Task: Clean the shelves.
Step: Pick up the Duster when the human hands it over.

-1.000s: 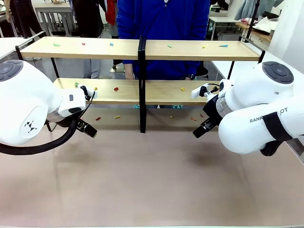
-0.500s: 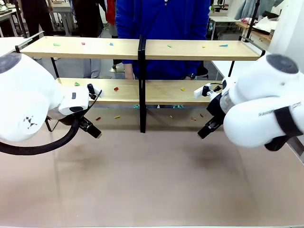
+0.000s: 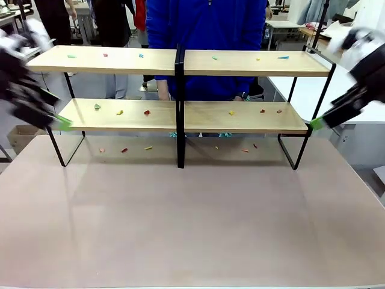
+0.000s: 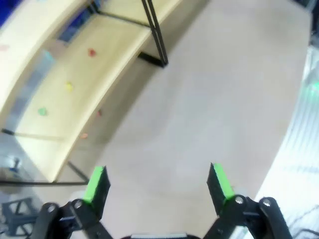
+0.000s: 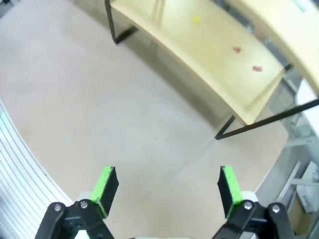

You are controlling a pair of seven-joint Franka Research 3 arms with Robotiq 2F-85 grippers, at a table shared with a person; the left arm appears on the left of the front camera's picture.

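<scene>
A: Where are the shelves (image 3: 240,118)?
B: At the table's (image 3: 192,229) far edge, 4 boards dotted with coloured scraps (image 3: 146,112). A person (image 3: 204,24) stands behind them.
A: Room to move?
B: Open tabletop in front. The left gripper (image 4: 158,183) and right gripper (image 5: 167,190) hang off the shelf ends, fingers spread wide, holding nothing.
</scene>
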